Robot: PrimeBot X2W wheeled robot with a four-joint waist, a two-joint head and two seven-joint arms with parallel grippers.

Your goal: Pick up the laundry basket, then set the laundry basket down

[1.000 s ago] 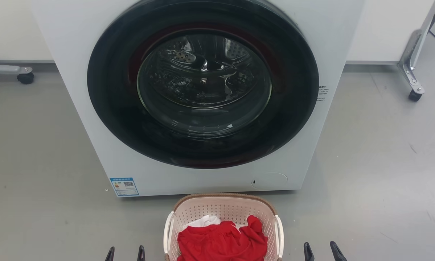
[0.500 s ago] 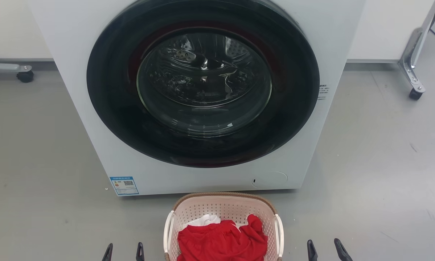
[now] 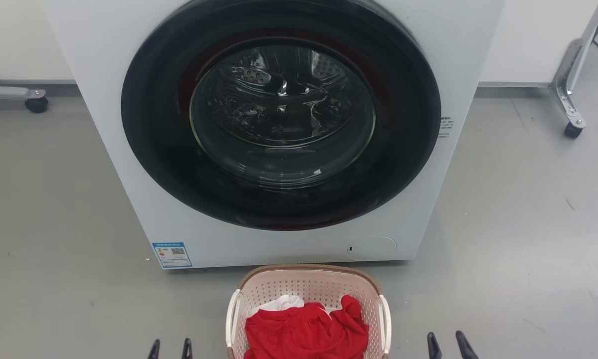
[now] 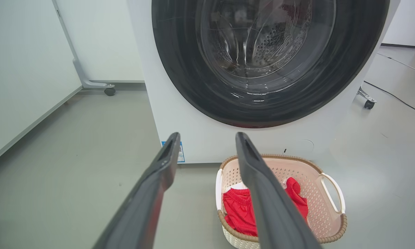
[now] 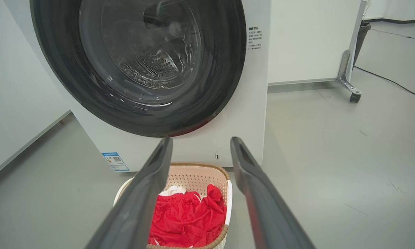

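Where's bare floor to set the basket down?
Left floor patch, between laundry basket and left caster leg; right floor patch, between basket and wheeled stand. Crowded: the narrow strip between basket and washing machine.

Left claw [image 3: 170, 345], right claw [image 3: 447, 340] — lower

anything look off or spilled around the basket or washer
Nothing stands out. The laundry basket sits upright on the floor in front of the washing machine, the red and white clothes all inside its rim, and the door looks shut.
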